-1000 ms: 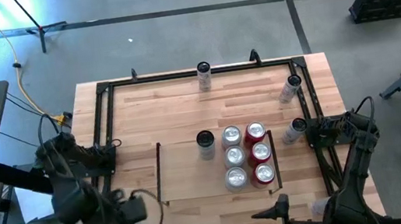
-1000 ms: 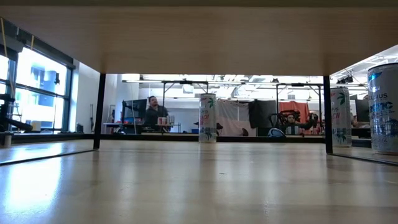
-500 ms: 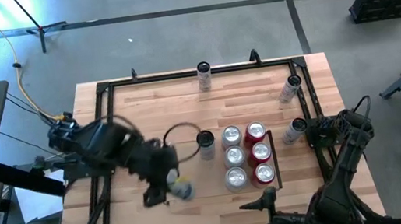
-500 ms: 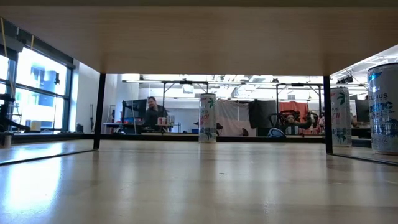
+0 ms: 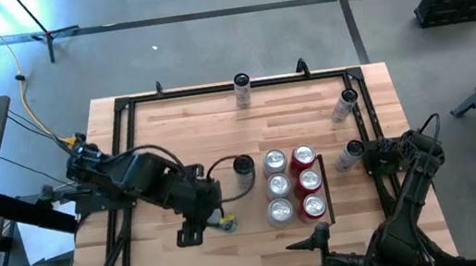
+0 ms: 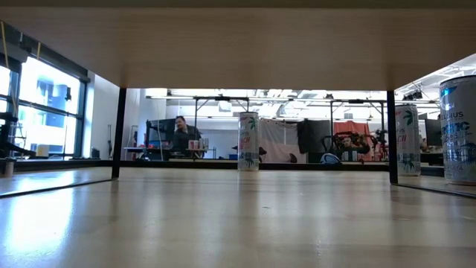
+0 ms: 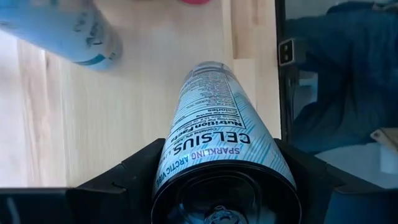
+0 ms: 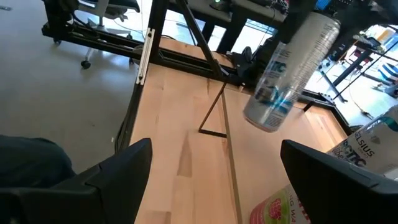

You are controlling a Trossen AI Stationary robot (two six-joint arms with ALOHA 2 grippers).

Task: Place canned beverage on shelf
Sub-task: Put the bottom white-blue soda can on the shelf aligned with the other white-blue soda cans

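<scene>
We are carrying a can to the shelf, with the set-down not yet done.

The left claw (image 5: 216, 222) is closed around a Celsius can (image 7: 214, 134), held lying along its fingers over the near edge of the shelf (image 5: 189, 196), where seven cans already stand (six packed at the right, one dark-topped beside them). Next, we judge, the can must be tipped upright and lowered into a free spot without knocking its neighbours. The right claw (image 8: 211, 174) waits wide open and holds nothing, at the desk (image 5: 172, 128)'s near right edge.
</scene>
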